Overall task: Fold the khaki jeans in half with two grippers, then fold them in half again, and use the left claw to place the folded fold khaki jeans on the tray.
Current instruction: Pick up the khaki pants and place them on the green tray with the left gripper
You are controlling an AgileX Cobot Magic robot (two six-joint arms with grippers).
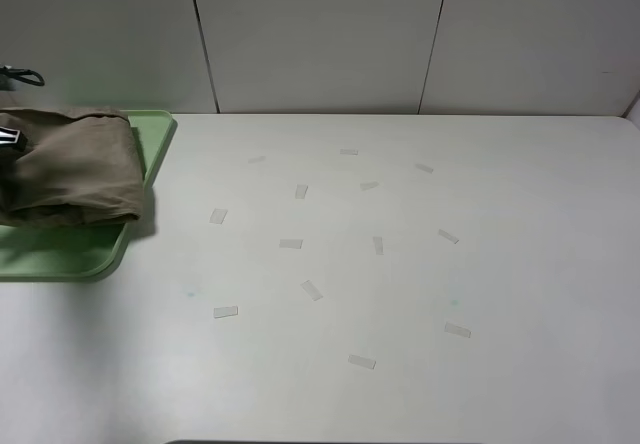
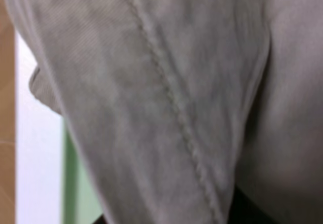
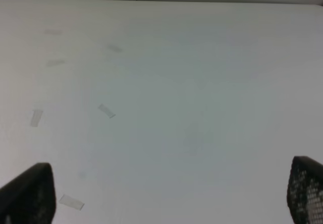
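While the folded shorts point(image 1: 75, 169) hang just above the tray point(image 1: 60, 254), the left gripper clenches them at their far-left edge; the right gripper point(image 3: 166, 193) gapes empty.

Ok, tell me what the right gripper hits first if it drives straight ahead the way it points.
Probably nothing but the white table: the open right gripper faces bare tabletop with scattered tape strips, though the depth is hard to judge.

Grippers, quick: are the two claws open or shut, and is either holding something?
Left claw: shut on the khaki jeans.
Right gripper: open, empty.
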